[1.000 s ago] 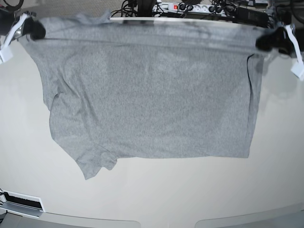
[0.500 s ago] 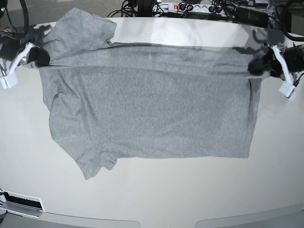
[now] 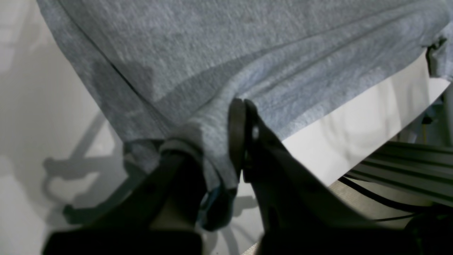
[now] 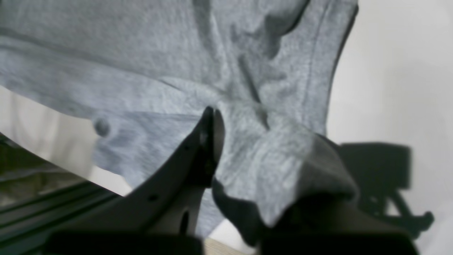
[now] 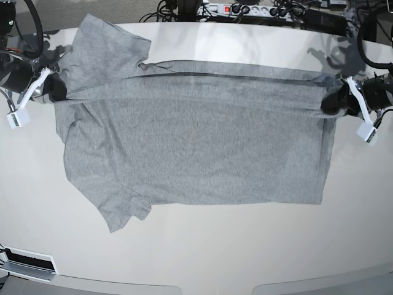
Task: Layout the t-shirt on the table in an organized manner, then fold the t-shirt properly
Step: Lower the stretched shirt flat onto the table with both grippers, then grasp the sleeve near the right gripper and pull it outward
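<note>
Cloth stretched between the 2 arms: the t-shirt (image 5: 196,144) lies mostly flat on the table (image 5: 202,246), its far long edge drawn into a taut band running from one gripper to the other. The left gripper (image 5: 336,100) is pinched tight on a bunched corner of the fabric, and in the left wrist view the knit wraps over the lower finger (image 3: 184,170) and sags just beneath it. The right gripper (image 5: 50,88) is likewise clamped on the opposite end, near a sleeve that fans out beyond it toward the table's far edge; the right wrist view shows a thick wad of cloth (image 4: 283,166) gathered between its jaws. The shirt looks light, soft and limp, so it should drape and wrinkle wherever tension drops, and it will likely slide easily on the glossy top. Seamed edges and corners, as gripped here, seem the safest holds, since a doubled hem resists slipping better than a single layer.
</note>
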Controlling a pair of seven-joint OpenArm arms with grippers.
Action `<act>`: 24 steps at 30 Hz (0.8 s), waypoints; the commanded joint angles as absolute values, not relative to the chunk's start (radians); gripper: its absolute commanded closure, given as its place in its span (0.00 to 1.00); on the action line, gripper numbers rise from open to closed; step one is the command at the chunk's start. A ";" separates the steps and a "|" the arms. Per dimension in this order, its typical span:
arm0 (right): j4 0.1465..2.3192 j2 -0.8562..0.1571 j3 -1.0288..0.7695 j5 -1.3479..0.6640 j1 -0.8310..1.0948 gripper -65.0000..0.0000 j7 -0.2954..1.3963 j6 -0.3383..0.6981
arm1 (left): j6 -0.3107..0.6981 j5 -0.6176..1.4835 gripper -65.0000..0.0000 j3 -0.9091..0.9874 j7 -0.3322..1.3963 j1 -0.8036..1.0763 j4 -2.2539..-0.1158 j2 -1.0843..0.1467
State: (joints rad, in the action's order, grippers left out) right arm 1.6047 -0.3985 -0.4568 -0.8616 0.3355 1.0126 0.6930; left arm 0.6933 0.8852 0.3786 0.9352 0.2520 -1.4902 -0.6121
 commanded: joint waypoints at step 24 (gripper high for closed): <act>1.633 -0.466 -0.678 -1.155 0.314 0.49 1.214 0.698 | 0.680 0.865 0.45 0.387 0.916 0.237 -1.501 -0.666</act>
State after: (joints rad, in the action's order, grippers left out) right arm 1.6157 -0.4461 -0.6712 -1.1370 0.3164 1.2354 0.6926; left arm 0.6811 0.8478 0.3786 0.9348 0.2489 -1.4902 -0.6392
